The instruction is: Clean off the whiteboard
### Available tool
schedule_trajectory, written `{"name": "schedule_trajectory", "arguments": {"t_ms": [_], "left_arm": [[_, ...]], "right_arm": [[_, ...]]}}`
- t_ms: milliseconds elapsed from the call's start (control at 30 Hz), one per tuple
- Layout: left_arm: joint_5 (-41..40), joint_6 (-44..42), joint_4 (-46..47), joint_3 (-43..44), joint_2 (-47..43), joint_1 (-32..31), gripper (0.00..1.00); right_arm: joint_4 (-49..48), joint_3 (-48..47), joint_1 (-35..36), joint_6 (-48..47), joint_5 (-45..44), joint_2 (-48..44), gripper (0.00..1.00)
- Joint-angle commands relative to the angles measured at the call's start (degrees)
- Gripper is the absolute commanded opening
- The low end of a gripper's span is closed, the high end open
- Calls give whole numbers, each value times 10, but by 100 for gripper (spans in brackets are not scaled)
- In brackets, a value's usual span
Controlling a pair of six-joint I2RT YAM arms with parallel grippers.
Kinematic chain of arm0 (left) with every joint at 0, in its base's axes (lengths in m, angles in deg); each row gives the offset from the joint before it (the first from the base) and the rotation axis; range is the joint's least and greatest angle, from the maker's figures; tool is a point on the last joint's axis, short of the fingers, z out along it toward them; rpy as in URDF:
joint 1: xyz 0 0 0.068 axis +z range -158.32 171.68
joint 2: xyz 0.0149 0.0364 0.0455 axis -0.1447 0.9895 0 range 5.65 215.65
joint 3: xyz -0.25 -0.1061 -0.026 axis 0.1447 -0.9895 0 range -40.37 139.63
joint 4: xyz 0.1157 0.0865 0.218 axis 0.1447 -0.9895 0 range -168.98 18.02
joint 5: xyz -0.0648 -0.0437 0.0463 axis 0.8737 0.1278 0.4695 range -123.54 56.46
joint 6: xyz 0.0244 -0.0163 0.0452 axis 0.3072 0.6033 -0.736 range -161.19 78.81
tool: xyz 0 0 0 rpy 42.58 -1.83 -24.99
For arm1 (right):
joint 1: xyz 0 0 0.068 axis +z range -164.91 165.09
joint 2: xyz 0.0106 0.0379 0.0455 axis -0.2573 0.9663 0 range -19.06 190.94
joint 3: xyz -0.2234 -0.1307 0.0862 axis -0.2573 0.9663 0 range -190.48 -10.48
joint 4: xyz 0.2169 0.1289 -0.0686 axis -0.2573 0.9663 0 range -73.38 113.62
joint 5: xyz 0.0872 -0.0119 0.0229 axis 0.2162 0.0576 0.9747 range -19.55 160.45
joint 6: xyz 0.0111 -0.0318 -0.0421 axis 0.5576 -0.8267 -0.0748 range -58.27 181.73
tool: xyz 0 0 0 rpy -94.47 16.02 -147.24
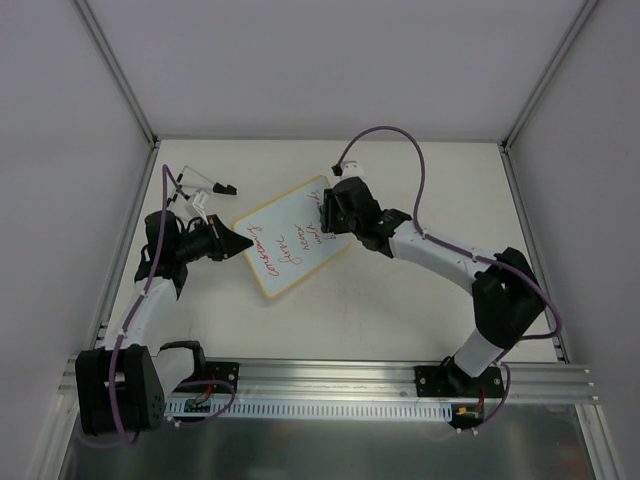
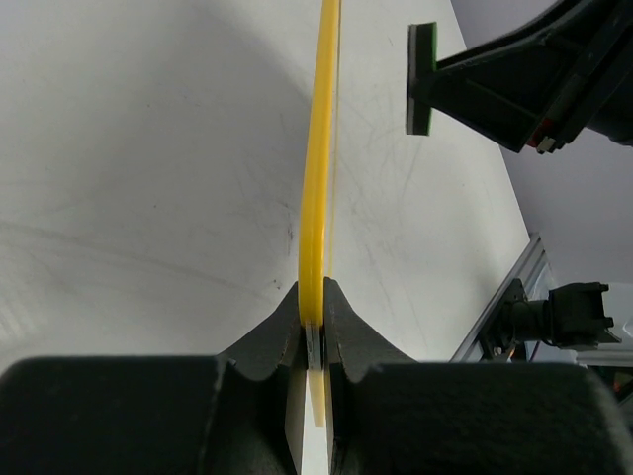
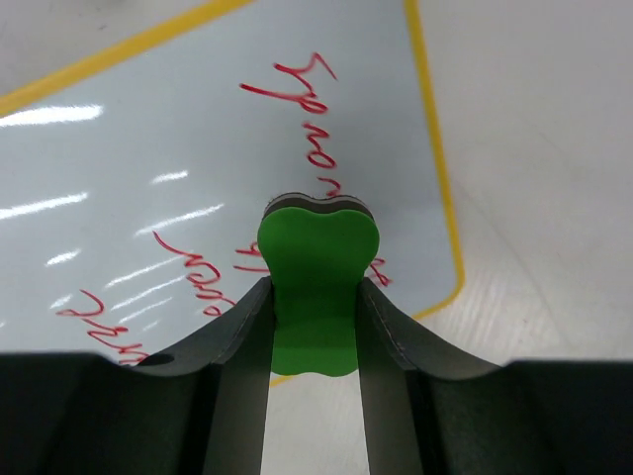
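A yellow-framed whiteboard (image 1: 292, 238) with red handwriting lies tilted mid-table. My left gripper (image 1: 243, 243) is shut on its left edge; in the left wrist view the yellow rim (image 2: 318, 178) runs edge-on between the jaws. My right gripper (image 1: 328, 212) is shut on a green eraser (image 3: 316, 282) and holds it over the board's right end, at the red writing (image 3: 315, 129). The eraser also shows in the left wrist view (image 2: 422, 79), just off the board face. Whether it touches the board I cannot tell.
A thin stand with black feet lies at the back left of the table, behind my left arm. White walls close the table on three sides. An aluminium rail (image 1: 330, 385) runs along the near edge. A purple cable (image 1: 400, 140) loops above my right arm.
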Motion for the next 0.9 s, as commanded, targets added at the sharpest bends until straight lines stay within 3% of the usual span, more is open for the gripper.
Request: {"name": "schedule_trajectory", "arguments": {"t_ms": [0, 267, 467, 600, 867], "left_arm": [[-20, -44, -11, 0, -20, -8, 0], [-28, -51, -27, 2, -23, -16, 0], [-32, -56, -33, 2, -27, -20, 0], [-35, -65, -36, 2, -33, -23, 0], [-33, -58, -38, 3, -28, -26, 0]], "right_arm": [[-57, -39, 12, -21, 21, 44, 0], [-69, -154, 11, -29, 12, 115, 0], [-69, -172, 1, 6, -5, 150, 0], [-73, -135, -12, 30, 0, 150, 0], [-108, 43, -14, 88, 12, 111, 0]]}}
